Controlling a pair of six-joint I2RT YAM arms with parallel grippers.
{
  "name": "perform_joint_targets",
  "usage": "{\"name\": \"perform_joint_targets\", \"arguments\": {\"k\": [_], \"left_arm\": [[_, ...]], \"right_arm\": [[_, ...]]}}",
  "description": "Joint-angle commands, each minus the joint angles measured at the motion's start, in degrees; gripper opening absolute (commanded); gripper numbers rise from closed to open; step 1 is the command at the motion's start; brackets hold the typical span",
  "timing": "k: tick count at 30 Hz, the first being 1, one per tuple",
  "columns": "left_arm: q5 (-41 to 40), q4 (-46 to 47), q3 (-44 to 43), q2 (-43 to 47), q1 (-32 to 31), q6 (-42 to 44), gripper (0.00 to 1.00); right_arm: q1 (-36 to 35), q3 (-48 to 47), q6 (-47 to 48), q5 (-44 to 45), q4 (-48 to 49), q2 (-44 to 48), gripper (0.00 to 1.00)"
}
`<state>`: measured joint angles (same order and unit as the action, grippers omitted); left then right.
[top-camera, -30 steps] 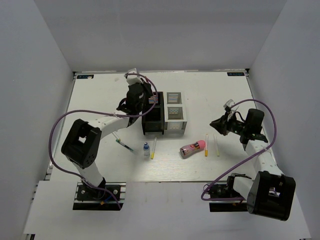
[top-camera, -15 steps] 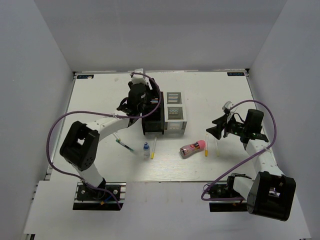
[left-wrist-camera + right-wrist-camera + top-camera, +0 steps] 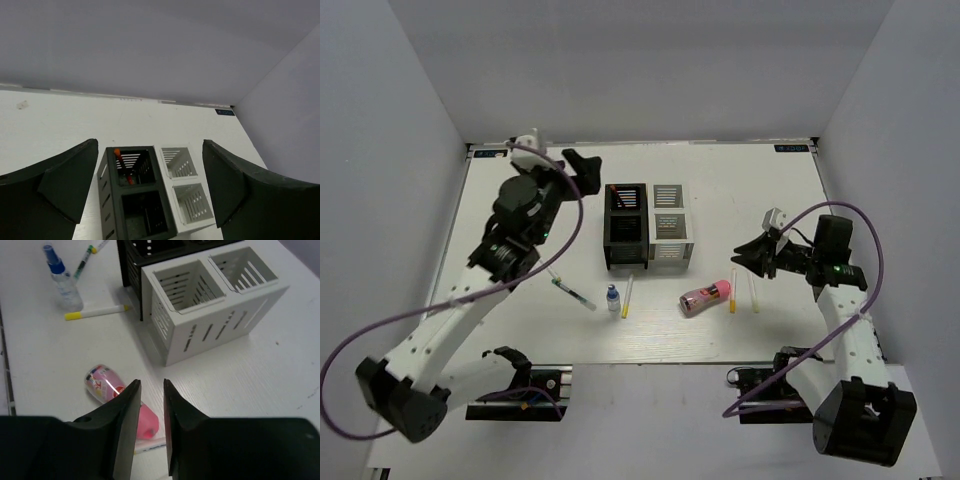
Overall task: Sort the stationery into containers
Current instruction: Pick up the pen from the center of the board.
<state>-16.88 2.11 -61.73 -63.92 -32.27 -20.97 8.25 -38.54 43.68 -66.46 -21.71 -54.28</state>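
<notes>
Left hand: raised above the far left of the counter; its dark fingers are spread wide and nothing is held.
Right hand: held well above the counter, just beyond and to the right of the pink cylinder; its black fingers are drawn close with a slim gap left between them, and nothing is pinched.
Black organiser: a rectangular box with slotted walls and two square compartments, one behind the other.
White organiser: the same shape, set against the black one's right side.
Orange-tipped pen: stood tilted in the black organiser's far compartment, tip upward.
Green-capped pen: laid flat on the counter, its long axis running diagonally from far left to near right.
Blue-capped bottle: small, clear and upright, between the green-capped pen and the yellow-tipped marker.
Yellow-tipped marker: thin and white, laid roughly near-to-far, with the yellow end toward the arms.
Pink cylinder: stubby and patterned, laid on its side roughly left-to-right, with the plain pink end to the right.
Yellow pen: laid near-to-far, just beside the cylinder's right end.
White pen: thin, laid almost parallel, just right of the yellow pen.
</notes>
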Motion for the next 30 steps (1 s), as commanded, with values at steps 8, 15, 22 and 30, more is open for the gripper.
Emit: {"name": "perform_joint_targets", "arguments": {"k": [8,15,22,30], "left_arm": [[-6.7,-29.0,11.4,18.1,0.5,0.0,0.99],[-11.8,-31.6,14.9,29.0,0.5,-2.8,0.99],[-29.6,-39.1,15.4,37.1,0.5,-12.9,0.99],[-33.6,-40.2,15.9,42.9,0.5,-13.9,0.99]], "right_arm": [[-19.7,-10.2,-8.3,8.3,-0.6,-2.6,0.44],[-42.2,-28.6,-12.8,28.3,-3.0,-20.4,0.48],[-54.5,-44.9,-19.7,38.7,-2.6,-38.2,0.66],[-60.9,-62.4,-28.2,48.3,-1.9,-58.8,0.66]]}}
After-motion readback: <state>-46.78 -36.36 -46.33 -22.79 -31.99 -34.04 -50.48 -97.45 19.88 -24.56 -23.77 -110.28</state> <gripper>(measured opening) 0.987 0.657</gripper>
